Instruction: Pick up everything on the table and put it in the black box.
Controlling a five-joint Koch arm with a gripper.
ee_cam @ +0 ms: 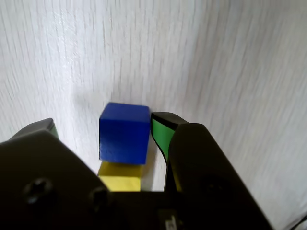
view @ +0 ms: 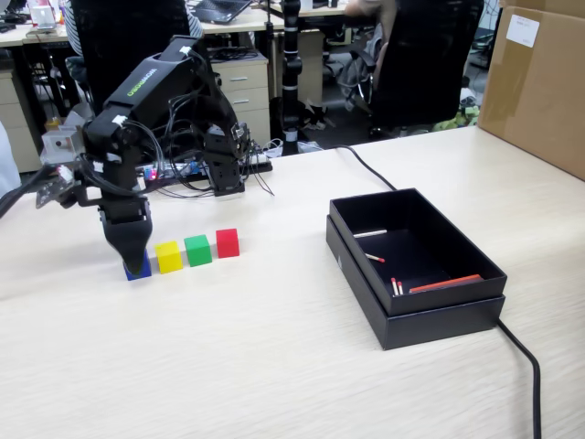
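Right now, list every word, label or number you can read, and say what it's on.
Green lettering on the arm: too blurred to read.
White label on the brown carton: print too small to read.
Cubes, black box and table: no text visible.
Wrist view: no text.

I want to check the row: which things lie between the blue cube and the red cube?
In the fixed view, the yellow cube and green cube sit between the blue cube and red cube.
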